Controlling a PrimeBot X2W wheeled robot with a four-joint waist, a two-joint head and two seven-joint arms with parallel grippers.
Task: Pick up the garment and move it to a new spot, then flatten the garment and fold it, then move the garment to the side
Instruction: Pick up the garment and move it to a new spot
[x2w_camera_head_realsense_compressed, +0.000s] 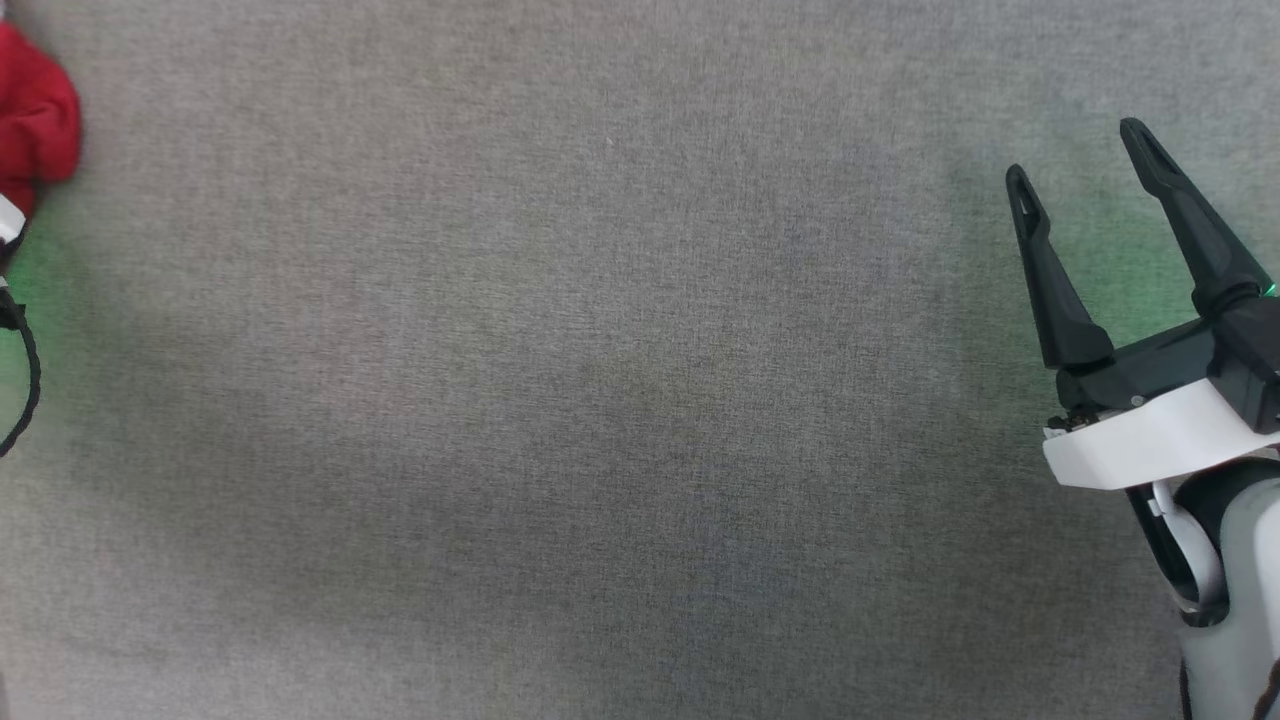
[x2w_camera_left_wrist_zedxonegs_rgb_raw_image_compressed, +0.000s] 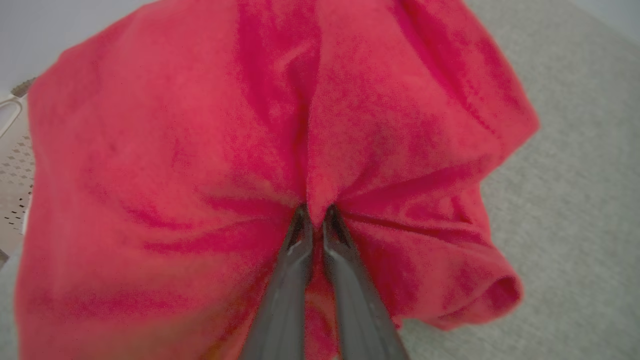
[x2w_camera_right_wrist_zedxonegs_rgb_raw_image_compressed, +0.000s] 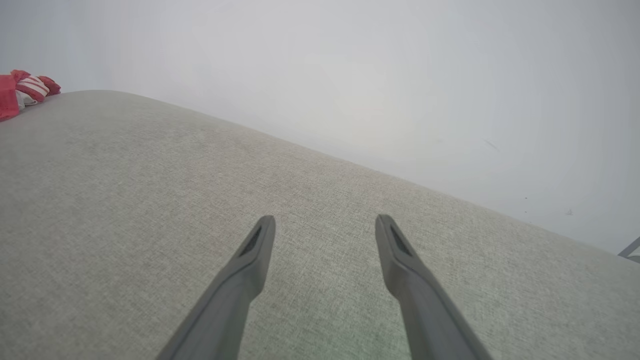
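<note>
At the far left edge of the table (x2w_camera_head_realsense_compressed: 600, 400), the garment (x2w_camera_head_realsense_compressed: 35, 120) lies as a crumpled red heap, mostly cut off by the head view's border. The left hand (x2w_camera_left_wrist_zedxonegs_rgb_raw_image_compressed: 314, 212) is on it: its two dark fingers are pressed together on a raised ridge of the red cloth, and creases fan out from the pinch, so the grip looks firm. The right hand (x2w_camera_head_realsense_compressed: 1078, 150) hangs over bare table at the right, fingers spread wide and holding nothing, well apart from the garment. From that hand's own view the garment (x2w_camera_right_wrist_zedxonegs_rgb_raw_image_compressed: 30, 87) sits off at the far left, with some white striped trim showing. The left arm is plainly the nearer one. The coming move, as I judge it, is a lift and a carry rightward toward the open middle of the table. Bunched as it is, the garment has no long axis I can make out, and which way its neck or hem points cannot be told.
</note>
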